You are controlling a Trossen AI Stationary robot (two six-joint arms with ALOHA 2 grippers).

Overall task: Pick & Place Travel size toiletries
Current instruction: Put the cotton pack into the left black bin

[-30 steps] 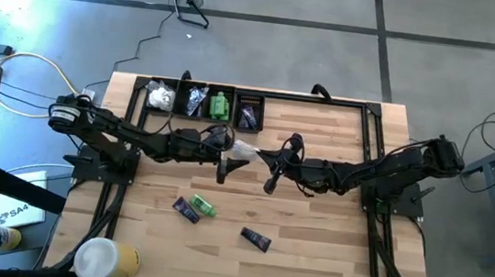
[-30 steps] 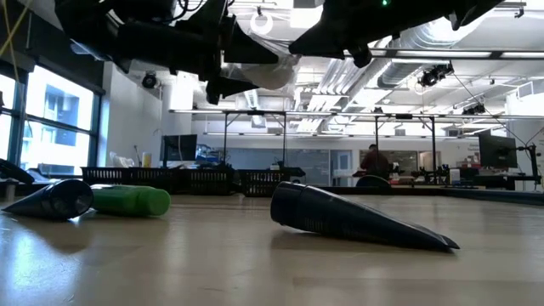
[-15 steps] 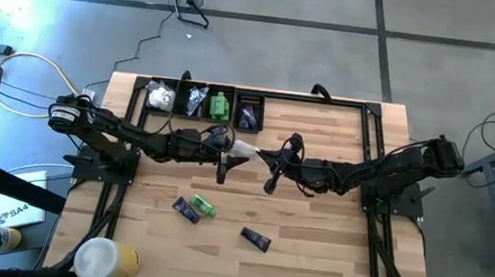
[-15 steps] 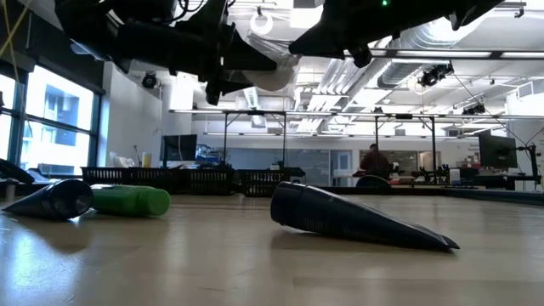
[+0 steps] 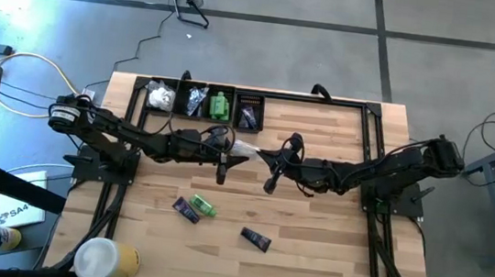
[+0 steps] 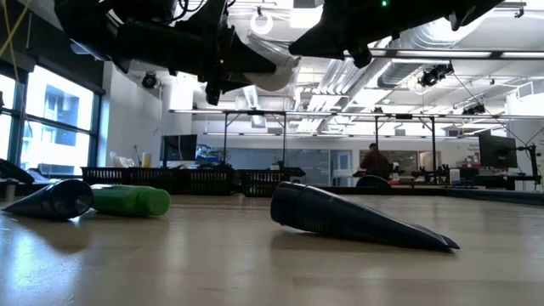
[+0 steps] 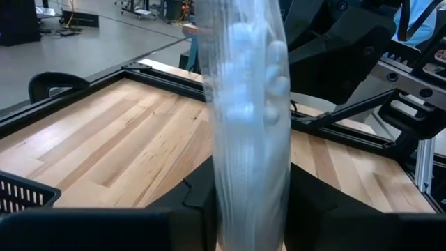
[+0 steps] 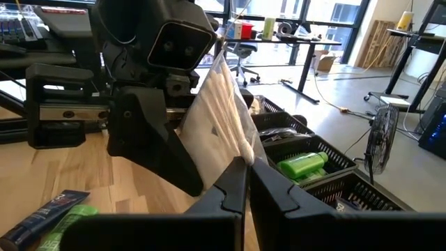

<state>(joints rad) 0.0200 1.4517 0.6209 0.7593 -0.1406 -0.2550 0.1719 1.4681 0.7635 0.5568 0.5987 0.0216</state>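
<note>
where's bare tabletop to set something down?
Free: the right side of the table, right of the dark sachet, and the strip right of the black bins. Crowded: front-left, around the green bottle and white-and-yellow cylinder.

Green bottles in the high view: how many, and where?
3. Two green bottles sit in the black tray at the table's far edge; another green bottle lies on the wood beside a dark sachet. Tray contents may hide more.
</note>
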